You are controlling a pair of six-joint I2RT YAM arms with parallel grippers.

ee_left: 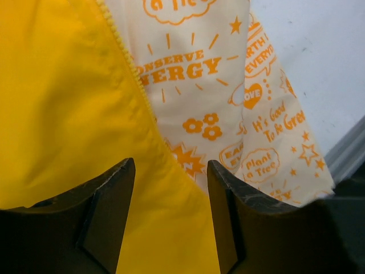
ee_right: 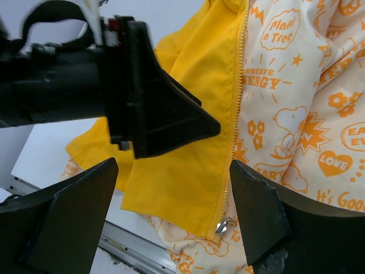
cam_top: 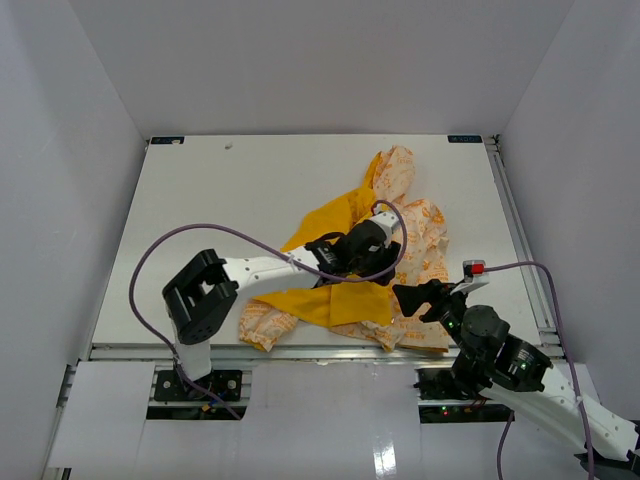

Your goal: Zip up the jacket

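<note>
1. Top external view: the jacket (cam_top: 425, 225) is seen lying crumpled and unzipped on the white table (cam_top: 200, 200). It lies right of centre and reaches from near the far edge to the near edge.
2. The yellow lining (cam_top: 345, 300) is turned upward over the jacket's left and middle parts. The cream outer cloth with orange print is shown on the right and at the far end.
3. The left gripper (ee_left: 171, 165) is stretched in from the left over the middle of the jacket.
4. In the left wrist view its fingers (ee_left: 114, 194) are seen parted. The yellow lining and a line of zipper teeth (ee_left: 137, 80) lie under and beyond the gap, and no cloth is pinched between the fingers. Whether the tips touch the cloth cannot be told.
5. The right gripper (ee_right: 174, 165) is held well above the jacket's near right part. Its jaws are spread wide and nothing is gripped.
6. In the right wrist view the yellow zipper edge is seen running down the border of the turned-out flap. The cream print lies to its right.
7. A small metal zipper pull (ee_right: 225, 226) is seen at the lower end of that edge, just beside the table's near rail.
8. In the same view a black finger of the left gripper is seen above the yellow flap, apart from the right gripper's fingers.
</note>
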